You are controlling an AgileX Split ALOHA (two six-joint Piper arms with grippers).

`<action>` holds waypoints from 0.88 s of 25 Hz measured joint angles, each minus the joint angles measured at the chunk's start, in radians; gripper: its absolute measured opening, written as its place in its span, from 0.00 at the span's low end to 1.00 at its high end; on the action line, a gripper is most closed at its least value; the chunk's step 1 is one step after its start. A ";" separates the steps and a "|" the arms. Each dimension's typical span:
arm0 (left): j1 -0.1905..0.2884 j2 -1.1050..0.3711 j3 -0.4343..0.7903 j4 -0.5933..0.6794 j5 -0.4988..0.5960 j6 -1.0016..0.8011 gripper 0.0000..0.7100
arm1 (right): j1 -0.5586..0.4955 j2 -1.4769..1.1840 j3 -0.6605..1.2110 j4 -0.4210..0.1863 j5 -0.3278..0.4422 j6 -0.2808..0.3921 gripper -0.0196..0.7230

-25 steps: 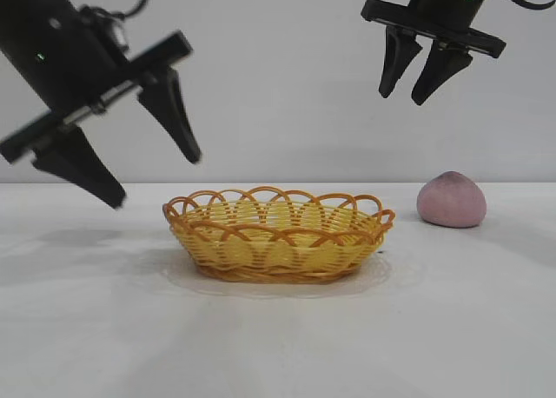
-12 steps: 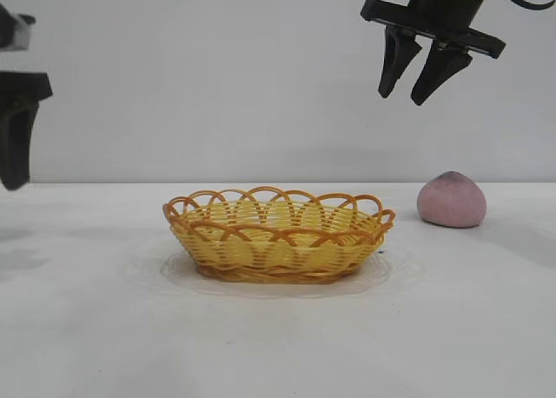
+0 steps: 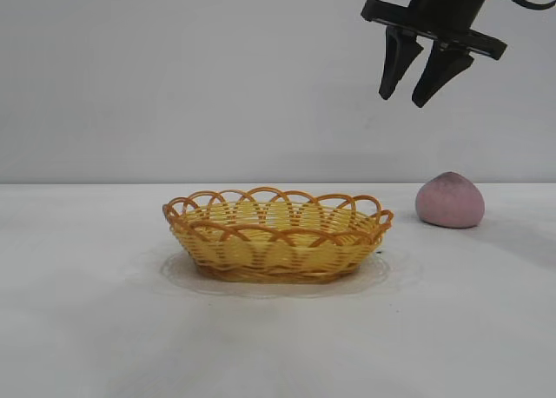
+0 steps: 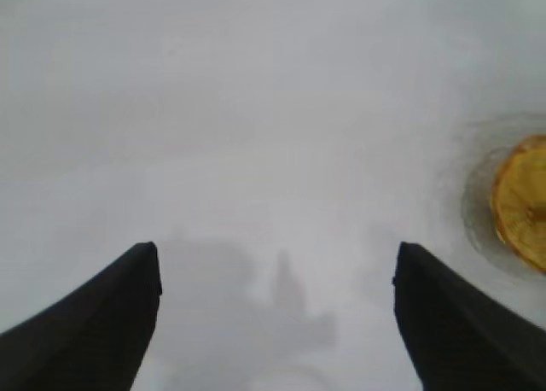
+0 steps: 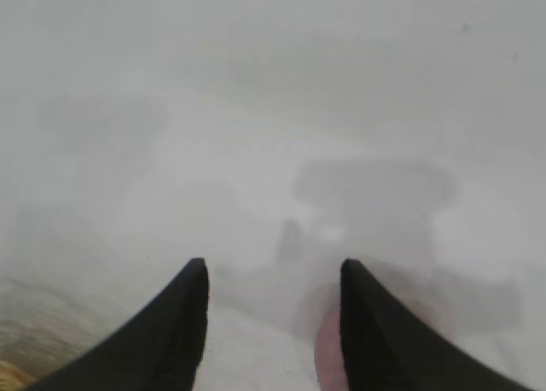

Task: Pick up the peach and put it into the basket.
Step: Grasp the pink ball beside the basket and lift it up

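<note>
White tabletop and a plain pale wall are framing the whole scene. High at the right of the exterior view, the right gripper (image 3: 413,96) is hanging with its dark fingers partly spread and nothing between them, pointing down toward the table; it is sitting above and a little to the basket side of the peach (image 3: 449,200), which looks like a staging pose for a descent onto the fruit. The peach is resting on the table (image 3: 87,328), well apart from the basket (image 3: 276,234) and to its right, pointed top up. The basket is sitting empty at the middle, so the pick is not yet begun. The left gripper (image 4: 275,306) is showing only in its own wrist view, jaws wide and empty over bare table, with the basket's edge off to one side. Compared with a second ago, the left arm is gone from the exterior view, leaving the basket unobstructed, while the right gripper, peach and basket are keeping their places.
</note>
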 joint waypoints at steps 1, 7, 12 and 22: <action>-0.001 -0.055 0.020 0.000 0.036 0.000 0.71 | 0.000 0.000 0.000 0.000 0.000 0.000 0.49; -0.001 -0.353 0.183 0.000 0.212 0.002 0.71 | 0.000 0.000 0.000 0.001 0.000 0.000 0.49; -0.001 -0.561 0.332 -0.002 0.232 -0.009 0.71 | 0.000 0.000 0.000 0.001 0.002 -0.001 0.49; -0.001 -0.858 0.502 -0.003 0.188 -0.009 0.71 | 0.000 0.000 0.000 0.001 0.023 -0.001 0.49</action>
